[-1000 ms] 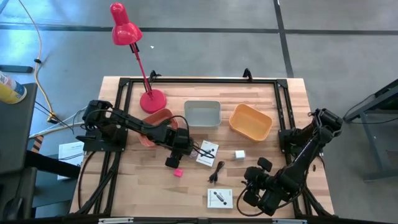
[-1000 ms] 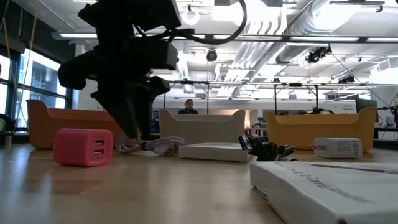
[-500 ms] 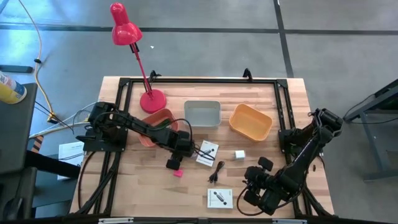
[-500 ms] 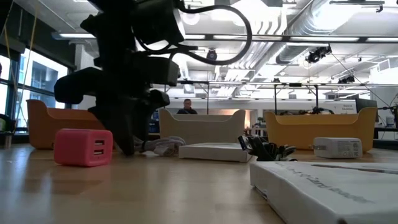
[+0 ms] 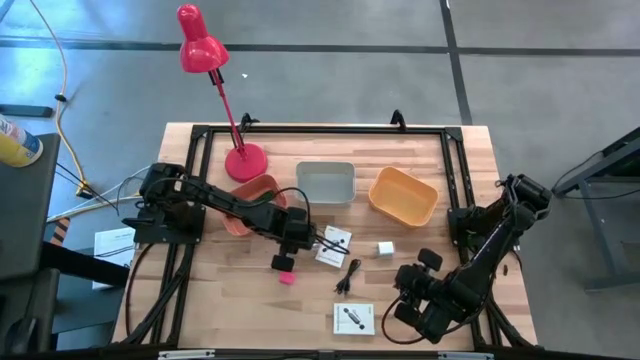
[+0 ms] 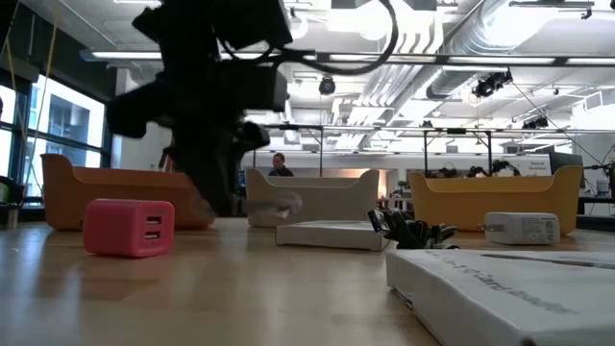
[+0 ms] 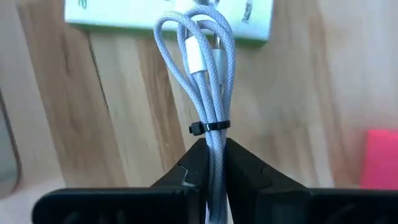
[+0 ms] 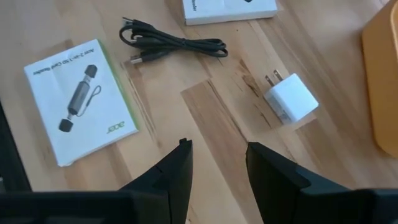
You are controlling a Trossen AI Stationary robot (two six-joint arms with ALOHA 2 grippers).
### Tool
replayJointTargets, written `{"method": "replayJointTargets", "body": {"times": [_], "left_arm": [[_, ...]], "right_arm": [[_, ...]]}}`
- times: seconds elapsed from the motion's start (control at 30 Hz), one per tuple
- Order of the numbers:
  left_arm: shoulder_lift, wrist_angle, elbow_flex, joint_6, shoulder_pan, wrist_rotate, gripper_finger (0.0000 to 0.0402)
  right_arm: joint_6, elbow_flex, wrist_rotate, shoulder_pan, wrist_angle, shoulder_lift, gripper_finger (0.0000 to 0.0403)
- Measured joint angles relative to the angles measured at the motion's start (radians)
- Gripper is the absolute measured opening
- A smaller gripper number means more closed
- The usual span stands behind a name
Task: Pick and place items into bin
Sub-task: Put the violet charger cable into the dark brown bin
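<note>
Now the left claw (image 7: 216,163) has closed: a moment ago its fingers stood apart over the bundled grey cable (image 7: 205,81), and here they pinch the bundle's lower end between them, just below the small black tie that binds the loops. In the low view the pale bundle (image 6: 274,206) hangs clear of the desk (image 6: 288,298) under the dark arm, where earlier it lay flat on the wood, so the grasp looks to have taken and the lift has begun; my reading is that the carry to a bin comes next. Taking the pink charger block (image 5: 287,277) as landmark, the left claw (image 5: 283,262) and its cable sit just behind it, toward the bins, with the nearer white packet (image 5: 333,245) just to the block's right. The cable's long axis runs straight out from the claw, in line with the fingers; its looped end points away from the wrist toward that packet (image 7: 168,15), and a white plug shows among the strands. The salmon bin (image 5: 255,197) lies close behind the block, the grey bin (image 5: 325,182) and orange bin (image 5: 403,196) farther right. The right claw (image 8: 217,165) waits well to the block's right near the desk's front edge, fingers partly apart and holding nothing, above the black cable (image 8: 171,45), the white charger (image 8: 290,99) and the second packet (image 8: 79,99).
</note>
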Motion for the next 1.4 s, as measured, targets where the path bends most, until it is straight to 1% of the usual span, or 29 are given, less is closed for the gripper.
{"method": "replayJointTargets", "body": {"times": [0.07,0.13,0.2,0.33,0.4,0.53,0.67,0.87,1.0,1.13,1.3,1.4], "left_arm": [[-0.011,-0.053,0.031,0.012,-0.001,-0.007,0.0025],[-0.023,-0.073,0.072,0.026,-0.001,-0.016,0.0013],[-0.045,-0.135,0.112,0.045,0.0,-0.04,0.0006],[-0.091,-0.225,0.193,0.077,0.0,-0.122,0.0013],[-0.115,-0.27,0.226,0.095,0.0,-0.165,0.001],[-0.164,-0.361,0.252,0.104,0.0,-0.241,0.0005],[-0.198,-0.451,0.247,0.078,0.008,-0.286,0.0004],[-0.216,-0.565,0.192,-0.007,0.013,-0.316,0.0006],[-0.25,-0.578,0.102,-0.087,0.013,-0.317,0.0002],[-0.322,-0.562,-0.011,-0.201,0.013,-0.317,0.0004],[-0.453,-0.531,-0.156,-0.347,0.013,-0.32,0.0002],[-0.524,-0.511,-0.217,-0.419,0.013,-0.322,0.0012]], "right_arm": [[0.007,0.0,0.006,0.0,-0.008,0.0,0.014],[0.007,0.0,0.016,0.0,-0.005,0.0,0.014],[0.002,0.0,0.031,-0.005,0.0,0.0,0.014],[-0.035,0.0,0.059,-0.026,0.034,-0.01,0.014],[-0.071,0.0,0.073,-0.048,0.061,-0.029,0.014],[-0.152,0.0,0.075,-0.097,0.108,-0.086,0.014],[-0.242,0.0,0.08,-0.136,0.122,-0.159,0.014],[-0.361,0.0,0.083,-0.184,0.137,-0.262,0.014],[-0.432,0.0,0.084,-0.213,0.153,-0.314,0.014],[-0.477,0.0,0.083,-0.24,0.151,-0.343,0.014],[-0.529,0.0,0.049,-0.273,0.144,-0.346,0.014],[-0.564,-0.013,0.025,-0.304,0.165,-0.346,0.014]]}}
